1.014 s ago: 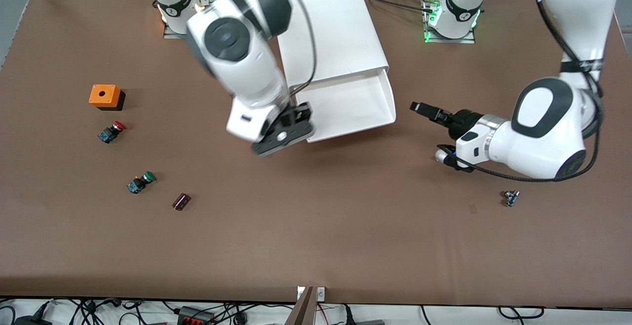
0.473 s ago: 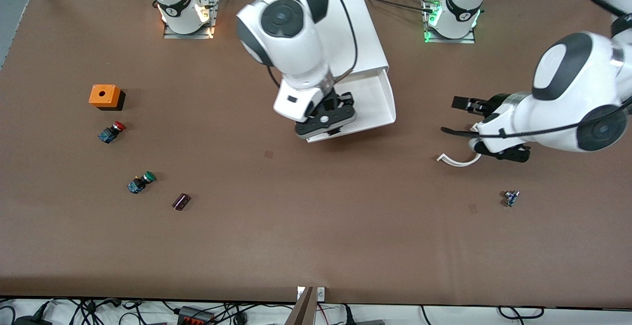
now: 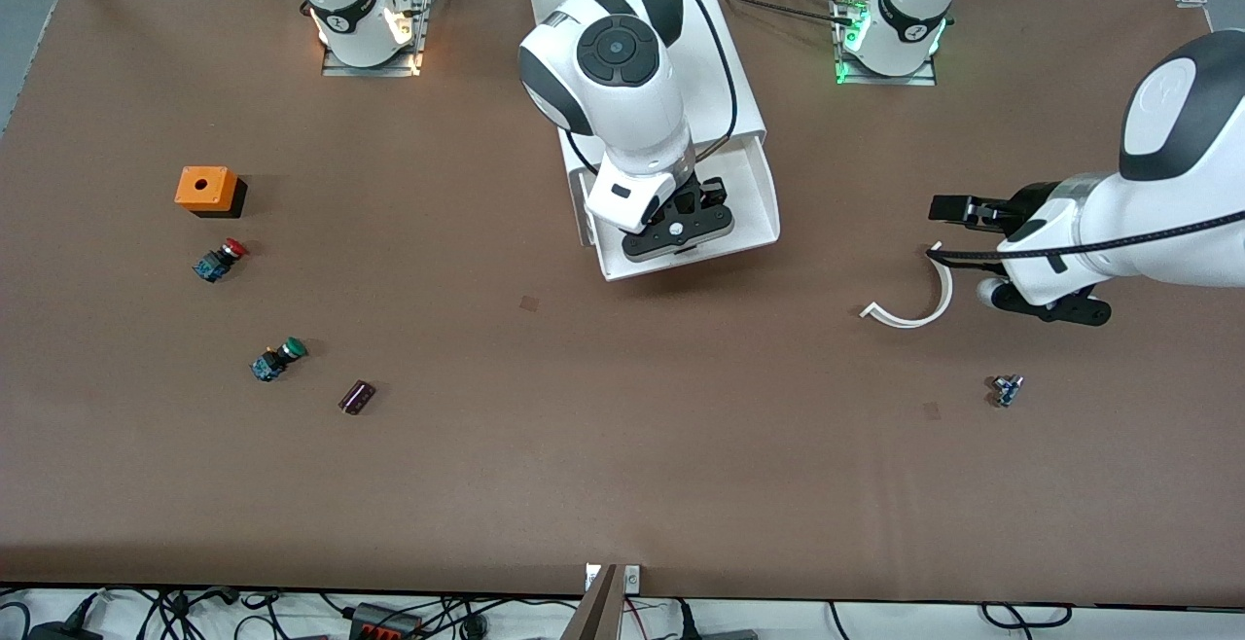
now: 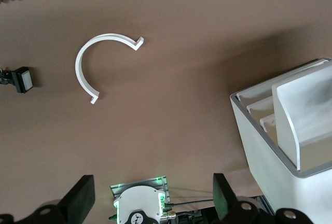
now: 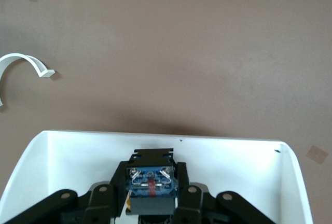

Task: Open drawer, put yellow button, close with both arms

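The white cabinet [image 3: 725, 86] stands at mid-table near the robots' bases, and its side shows in the left wrist view [image 4: 259, 146]. Its top drawer [image 3: 764, 217] is pulled open. My right gripper [image 3: 678, 230] hangs over the open drawer. In the right wrist view it [image 5: 151, 182] is shut on the yellow button [image 5: 149, 178]. The button's blue body and metal terminals show, with a sliver of yellow beside them, above the drawer's white floor [image 5: 57, 162]. My left gripper [image 3: 958, 209] is open and empty [image 4: 150, 203], over bare table toward the left arm's end.
A white curved strip [image 3: 914, 304] lies on the table under the left hand. A small part [image 3: 1007, 389] lies nearer the camera. Toward the right arm's end are an orange box [image 3: 206, 190], a red button [image 3: 221, 259], a green button [image 3: 278, 358] and a dark cylinder [image 3: 357, 396].
My right gripper has swung from beside the drawer's corner to over the open drawer. My left arm has drawn back toward its end of the table, uncovering the white curved strip.
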Tool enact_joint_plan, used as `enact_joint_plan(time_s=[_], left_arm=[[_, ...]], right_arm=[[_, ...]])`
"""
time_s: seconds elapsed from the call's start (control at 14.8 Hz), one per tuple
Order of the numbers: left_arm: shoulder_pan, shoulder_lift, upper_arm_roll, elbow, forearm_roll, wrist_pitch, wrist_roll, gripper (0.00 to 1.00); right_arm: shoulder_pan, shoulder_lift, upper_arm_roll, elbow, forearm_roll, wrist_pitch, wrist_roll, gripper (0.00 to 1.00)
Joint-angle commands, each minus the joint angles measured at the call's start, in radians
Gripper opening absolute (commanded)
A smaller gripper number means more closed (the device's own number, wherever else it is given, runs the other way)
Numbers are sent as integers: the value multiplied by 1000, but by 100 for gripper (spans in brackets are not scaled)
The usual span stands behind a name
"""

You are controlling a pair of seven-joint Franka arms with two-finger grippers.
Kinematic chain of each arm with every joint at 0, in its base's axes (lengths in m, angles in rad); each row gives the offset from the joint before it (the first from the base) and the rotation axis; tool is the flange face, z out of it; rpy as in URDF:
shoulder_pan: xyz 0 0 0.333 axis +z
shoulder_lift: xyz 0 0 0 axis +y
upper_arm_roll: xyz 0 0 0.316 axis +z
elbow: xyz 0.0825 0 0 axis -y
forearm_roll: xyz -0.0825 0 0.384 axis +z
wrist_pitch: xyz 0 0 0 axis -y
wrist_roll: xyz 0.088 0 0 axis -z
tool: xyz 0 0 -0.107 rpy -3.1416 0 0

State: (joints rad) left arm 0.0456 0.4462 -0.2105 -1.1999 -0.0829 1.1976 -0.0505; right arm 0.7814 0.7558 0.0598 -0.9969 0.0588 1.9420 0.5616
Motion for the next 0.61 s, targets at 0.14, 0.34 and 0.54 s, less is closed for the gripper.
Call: enact_joint_plan(time_s=[0.14,0.34,0.54], left_arm=[[-1,17,-6,40,25,0,-8,100],[-1,17,-6,40,26,0,-8,100],[-1,17,-6,39,26,2,-8,100]], right_arm=[[27,16,-9,15,-56,-78,31,0],[35,22,-11,15,-60,-81,27,14],[33,20,-14,21,-57,-68,29,100]])
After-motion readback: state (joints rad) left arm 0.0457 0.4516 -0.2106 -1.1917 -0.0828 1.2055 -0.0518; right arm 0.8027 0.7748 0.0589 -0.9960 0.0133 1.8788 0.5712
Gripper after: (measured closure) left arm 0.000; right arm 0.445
